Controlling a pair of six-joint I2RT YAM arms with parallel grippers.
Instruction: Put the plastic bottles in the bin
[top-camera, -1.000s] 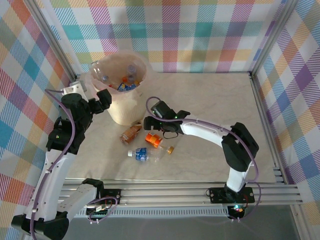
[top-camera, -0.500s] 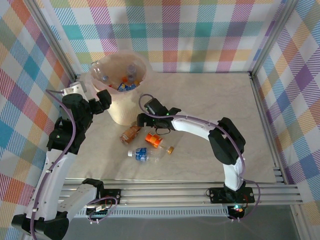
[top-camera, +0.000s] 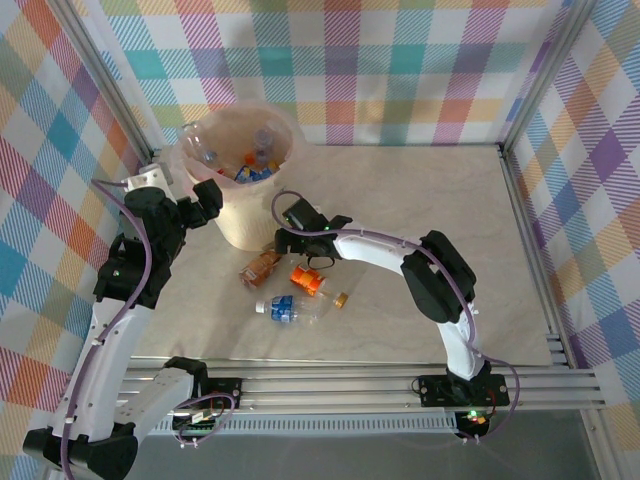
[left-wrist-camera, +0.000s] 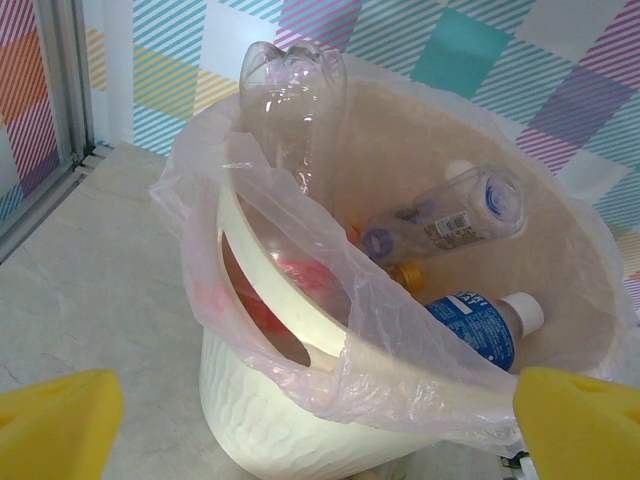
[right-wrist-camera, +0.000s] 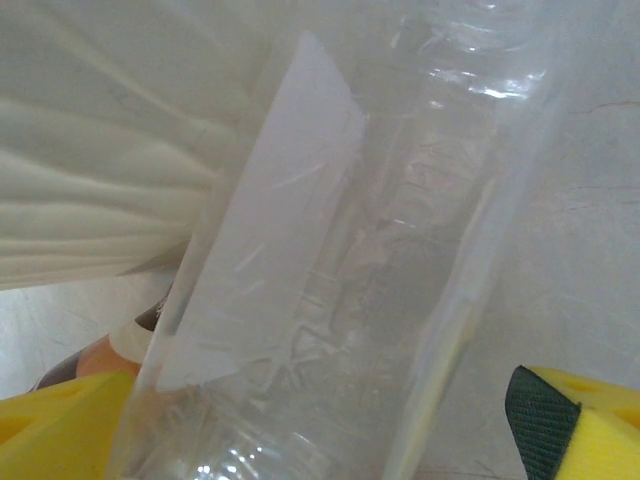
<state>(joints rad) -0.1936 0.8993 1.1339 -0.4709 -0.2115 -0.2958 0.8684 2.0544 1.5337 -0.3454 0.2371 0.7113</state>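
The cream bin (top-camera: 243, 212), lined with a thin plastic bag, holds several plastic bottles (left-wrist-camera: 449, 217); one clear bottle (left-wrist-camera: 291, 98) stands upright against its rim. On the table in front lie a brown-labelled bottle (top-camera: 262, 265), an orange one (top-camera: 307, 280) and a blue-labelled one (top-camera: 290, 308). My right gripper (top-camera: 287, 236) is low at the bin's front right. In the right wrist view a clear bottle (right-wrist-camera: 370, 300) lies between its open yellow fingers (right-wrist-camera: 585, 430), with a gap on the right side. My left gripper (top-camera: 212, 193) hangs open beside the bin's left rim, holding nothing.
A small yellow cap (top-camera: 341, 298) is on the right end of the orange bottle. Metal frame posts (top-camera: 118, 100) and checked walls close in the table on three sides. The bin wall (right-wrist-camera: 100, 170) stands just left of the clear bottle.
My right arm has reached left toward the bin's base, and its jaws have begun to narrow around the clear bottle. The left arm has not moved.
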